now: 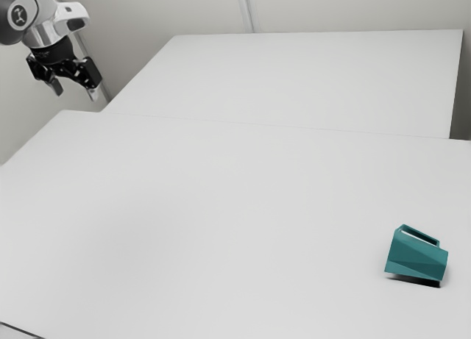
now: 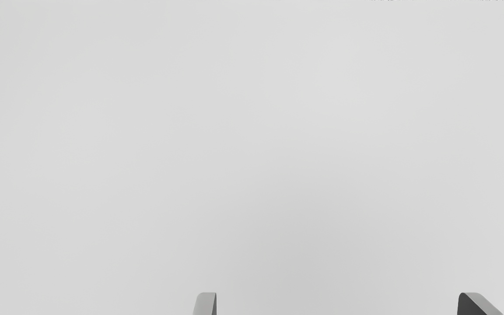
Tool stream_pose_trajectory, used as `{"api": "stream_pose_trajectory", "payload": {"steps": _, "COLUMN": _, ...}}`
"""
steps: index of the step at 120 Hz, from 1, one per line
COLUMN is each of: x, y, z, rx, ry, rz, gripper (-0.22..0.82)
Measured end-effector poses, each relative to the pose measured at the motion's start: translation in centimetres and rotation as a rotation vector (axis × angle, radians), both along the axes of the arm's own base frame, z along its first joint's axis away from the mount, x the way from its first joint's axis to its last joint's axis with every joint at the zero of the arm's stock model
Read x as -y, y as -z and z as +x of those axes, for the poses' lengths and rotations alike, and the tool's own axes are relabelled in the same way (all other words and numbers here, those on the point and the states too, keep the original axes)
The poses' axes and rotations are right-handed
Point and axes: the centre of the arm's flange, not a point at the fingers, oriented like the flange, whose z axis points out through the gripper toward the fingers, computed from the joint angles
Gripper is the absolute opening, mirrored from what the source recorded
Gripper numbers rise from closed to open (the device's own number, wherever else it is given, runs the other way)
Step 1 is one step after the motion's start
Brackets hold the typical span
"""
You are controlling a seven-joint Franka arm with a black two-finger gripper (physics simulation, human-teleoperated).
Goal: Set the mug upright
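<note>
Teal mug | tipped | well apart from, lower than open pincer

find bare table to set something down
Bare table stretches from the exterior view's left to the tipped mug, and past the mug toward the table's far edge. Nowhere is crowded; only the mug's own spot is taken.

White tbl is spreading across ext. view, w/ 2nd white surface lying beyond. Pale wall is rising behind, vert. strip running up it. Dark line is slanting thru bottom corner, ext. view's left.
</note>
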Motion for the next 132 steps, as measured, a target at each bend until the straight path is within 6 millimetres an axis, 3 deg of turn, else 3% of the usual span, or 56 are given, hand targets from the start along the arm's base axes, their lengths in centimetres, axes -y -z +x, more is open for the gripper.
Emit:
{"api": "stream_pose_trajectory", "payload": {"steps": 33, "x": 0.6, "y": 0.0, "z": 0.5, "rx": 0.014, "ry": 0.058, "rz": 0.004, "gripper": 0.60}}
{"api": "stream_pose_trajectory", "payload": {"steps": 45, "x": 1.8, "y": 1.4, "z": 1.3, "rx": 0.001, "ry": 0.082, "rz": -0.050, "gripper": 0.60}}
{"api": "stream_pose_trajectory", "payload": {"steps": 57, "x": 3.1, "y": 4.0, "z": 2.4, "rx": -0.032, "ry": 0.091, "rz": -0.157, "gripper": 0.60}}
{"api": "stream_pose_trajectory", "payload": {"steps": 72, "x": 4.7, "y": 9.0, "z": 3.9, "rx": -0.109, "ry": 0.093, "rz": -0.270, "gripper": 0.60}}
{"api": "stream_pose_trajectory", "payload": {"steps": 97, "x": 9.0, "y": 15.2, "z": 5.3, "rx": -0.181, "ry": 0.073, "rz": -0.416, "gripper": 0.60}}
{"api": "stream_pose_trajectory", "payload": {"steps": 109, "x": 12.5, "y": 17.6, "z": 6.3, "rx": -0.189, "ry": 0.075, "rz": -0.456, "gripper": 0.60}}
{"api": "stream_pose_trajectory", "payload": {"steps": 124, "x": 21.8, "y": 20.5, "z": 6.9, "rx": -0.216, "ry": 0.145, "rz": -0.503, "gripper": 0.60}}
{"api": "stream_pose_trajectory", "payload": {"steps": 132, "x": 25.5, "y": 21.8, "z": 6.8, "rx": -0.218, "ry": 0.161, "rz": -0.516, "gripper": 0.60}}
